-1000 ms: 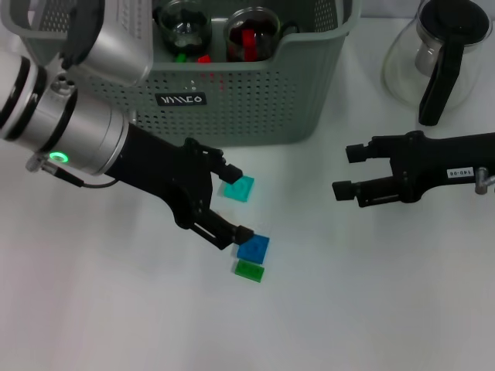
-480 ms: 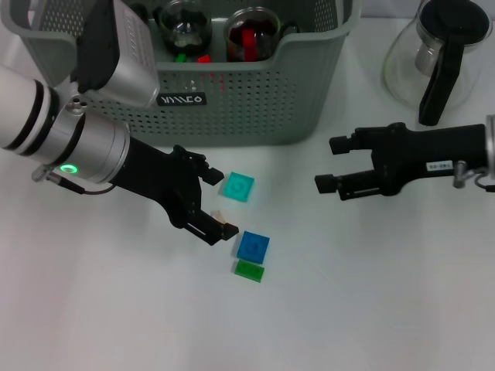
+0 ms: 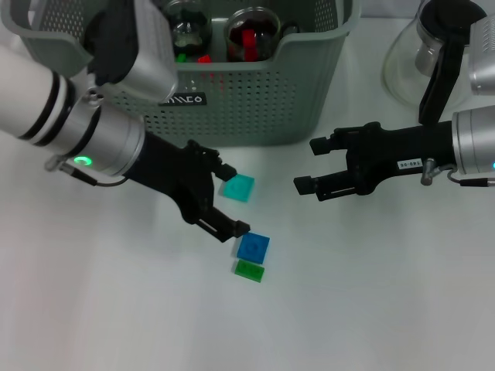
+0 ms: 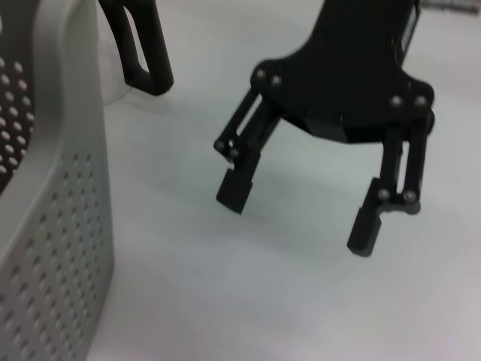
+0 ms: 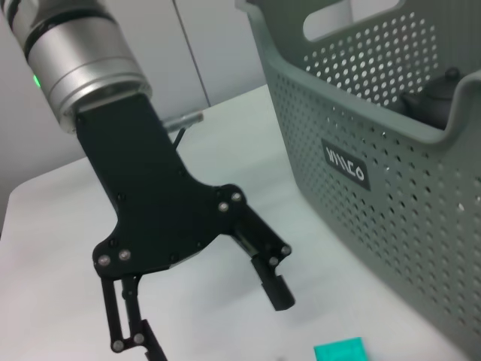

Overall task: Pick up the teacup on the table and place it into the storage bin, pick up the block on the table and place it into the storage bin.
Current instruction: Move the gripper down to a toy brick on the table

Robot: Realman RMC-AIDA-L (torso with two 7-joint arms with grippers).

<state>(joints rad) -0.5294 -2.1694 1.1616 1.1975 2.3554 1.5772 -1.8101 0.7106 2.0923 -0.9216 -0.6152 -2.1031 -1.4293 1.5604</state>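
The grey-green storage bin (image 3: 255, 100) stands at the back, and two glass teacups (image 3: 251, 32) sit inside it with small red and green pieces. A cyan block (image 3: 239, 187), a blue block (image 3: 253, 246) and a green block (image 3: 249, 270) lie on the table in front of it. My left gripper (image 3: 236, 201) is open and low over the table. Its upper fingertip is beside the cyan block and its lower one is just above the blue block. My right gripper (image 3: 308, 165) is open and empty to the right of the blocks. In the right wrist view the left gripper (image 5: 214, 327) hangs open near the cyan block (image 5: 340, 351).
A glass carafe (image 3: 437, 54) with a black handle stands at the back right. The bin's perforated wall (image 4: 52, 226) is close beside the left arm. In the left wrist view the right gripper (image 4: 299, 214) faces the camera. White tabletop lies in front of the blocks.
My right gripper has moved steadily left toward the blocks. My left gripper drew back from the blue block, then came forward again. The blocks have not moved.
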